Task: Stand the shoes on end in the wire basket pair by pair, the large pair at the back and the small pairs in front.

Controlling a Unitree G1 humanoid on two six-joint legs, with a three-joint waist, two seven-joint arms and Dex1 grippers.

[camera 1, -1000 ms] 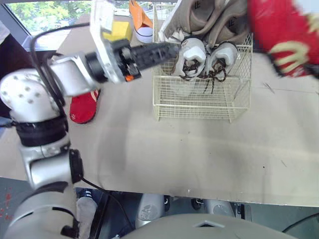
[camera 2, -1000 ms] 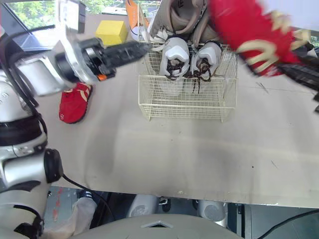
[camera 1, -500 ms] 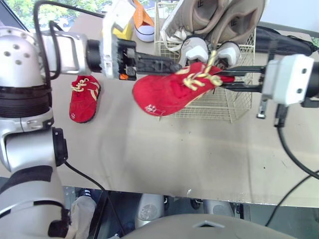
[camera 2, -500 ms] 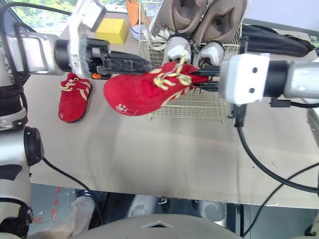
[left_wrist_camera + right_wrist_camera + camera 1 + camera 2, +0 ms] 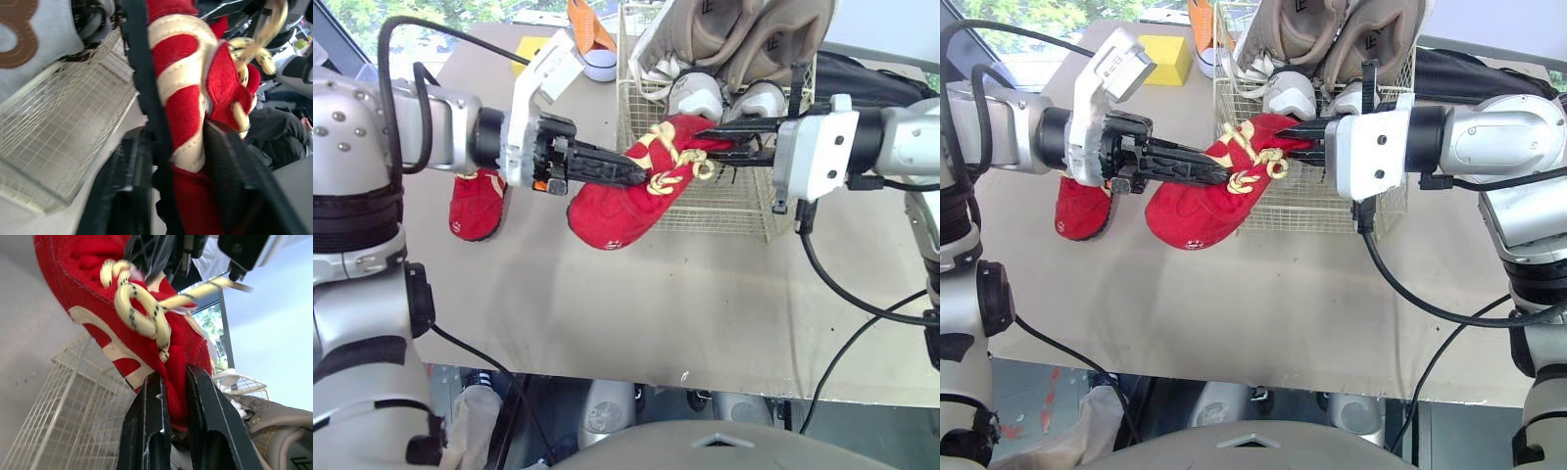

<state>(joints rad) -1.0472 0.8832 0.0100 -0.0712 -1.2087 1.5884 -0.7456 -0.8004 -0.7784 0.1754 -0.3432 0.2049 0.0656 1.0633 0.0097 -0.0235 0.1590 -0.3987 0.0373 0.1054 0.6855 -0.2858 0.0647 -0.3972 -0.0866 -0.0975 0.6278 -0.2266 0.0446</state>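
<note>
Table (image 5: 656,304): pale top, bare along the near edge.
Held red shoe (image 5: 626,191): off the table, just near-left of the basket; toe tilted down and left, heel end up by the basket's near wall.
Left gripper (image 5: 636,174): fingers closed onto the shoe's side, by the yellow laces.
Right gripper (image 5: 705,140): fingers pinched tight on the shoe's heel collar.
Second red shoe (image 5: 475,201): flat on the table at left, partly hidden by the left arm.
Wire basket (image 5: 724,211): right of centre.
White pair (image 5: 695,93): on end, front row.
Beige pair (image 5: 744,39): on end, back row.
Far items: orange shoe (image 5: 587,34), yellow block (image 5: 1163,59), both far left of the basket.
</note>
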